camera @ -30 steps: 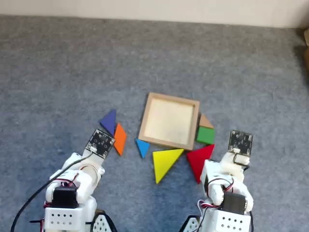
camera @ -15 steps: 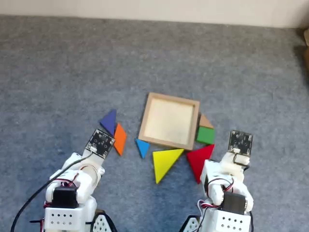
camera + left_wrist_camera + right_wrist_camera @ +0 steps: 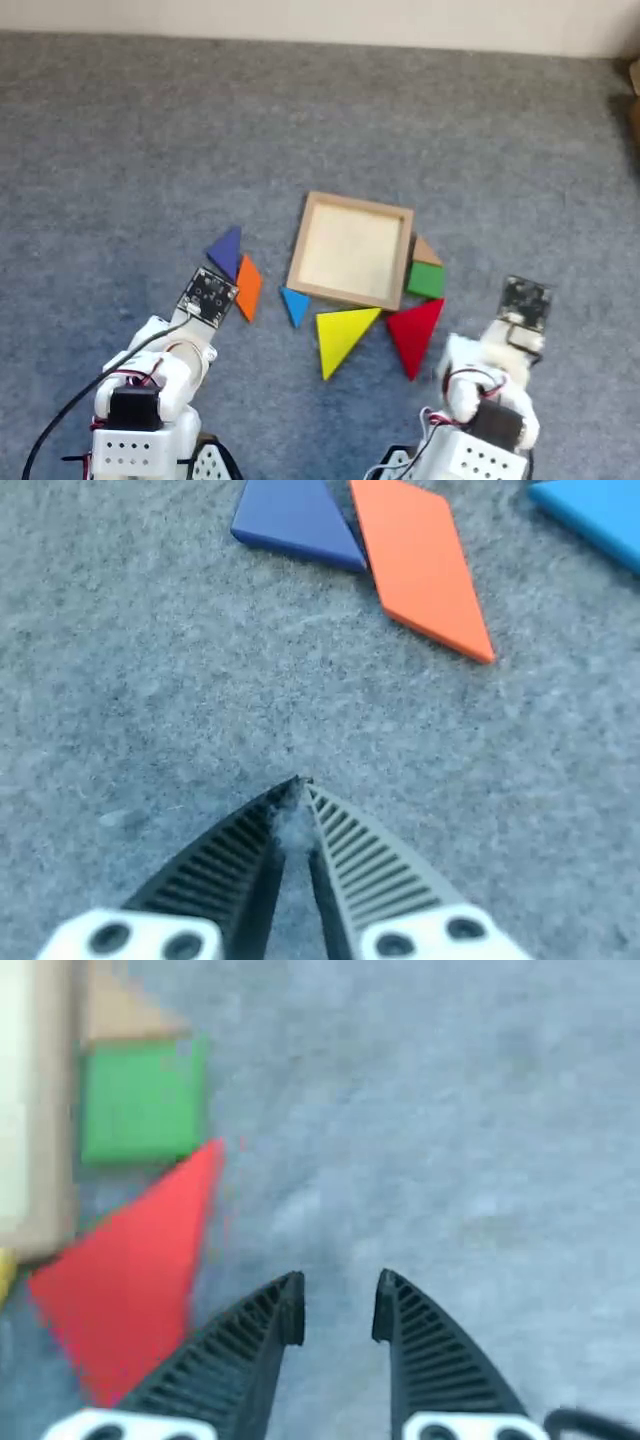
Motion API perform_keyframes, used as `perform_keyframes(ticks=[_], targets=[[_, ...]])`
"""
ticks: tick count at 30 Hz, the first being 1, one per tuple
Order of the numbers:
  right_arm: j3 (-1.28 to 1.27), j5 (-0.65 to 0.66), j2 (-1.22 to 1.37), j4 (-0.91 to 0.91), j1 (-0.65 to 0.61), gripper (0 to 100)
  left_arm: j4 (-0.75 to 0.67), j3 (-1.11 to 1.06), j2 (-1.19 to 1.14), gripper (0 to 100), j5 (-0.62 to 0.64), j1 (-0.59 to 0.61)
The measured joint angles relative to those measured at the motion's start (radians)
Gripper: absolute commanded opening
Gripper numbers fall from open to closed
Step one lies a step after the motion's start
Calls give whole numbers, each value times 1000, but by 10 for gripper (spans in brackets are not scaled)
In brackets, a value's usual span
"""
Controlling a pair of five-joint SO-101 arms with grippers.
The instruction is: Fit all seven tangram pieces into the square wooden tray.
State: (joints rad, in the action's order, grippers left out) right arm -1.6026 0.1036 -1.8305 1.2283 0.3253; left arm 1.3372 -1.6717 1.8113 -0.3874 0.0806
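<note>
Around the bare tray (image 3: 352, 250), from three o'clock through six to nine, all seven pieces (image 3: 342, 336) lie on the carpet (image 3: 150, 150); nothing is fitted yet. The right gripper (image 3: 338, 1310) hovers slightly spread beside the red triangle (image 3: 130, 1300), and the left gripper (image 3: 297, 792) is pressed together.

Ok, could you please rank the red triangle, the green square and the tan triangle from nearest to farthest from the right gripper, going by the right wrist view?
From the right gripper:
1. red triangle, off the corner of the wooden tray.
2. green square, alongside the tray's edge.
3. tan triangle, just beyond the green square.
</note>
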Motion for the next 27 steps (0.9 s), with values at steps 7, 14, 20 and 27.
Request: perform_keyframes(ticks=[7, 14, 20, 27], targets=[[215, 9, -2, 0, 28, 130, 0, 0, 0, 6, 0, 0], [500, 15, 249, 44, 28, 132, 0, 0, 0, 6, 0, 0], [868, 15, 565, 226, 28, 134, 0, -2, 0, 6, 0, 0], [1138, 17, 761, 387, -48, 135, 0, -2, 0, 6, 0, 0]])
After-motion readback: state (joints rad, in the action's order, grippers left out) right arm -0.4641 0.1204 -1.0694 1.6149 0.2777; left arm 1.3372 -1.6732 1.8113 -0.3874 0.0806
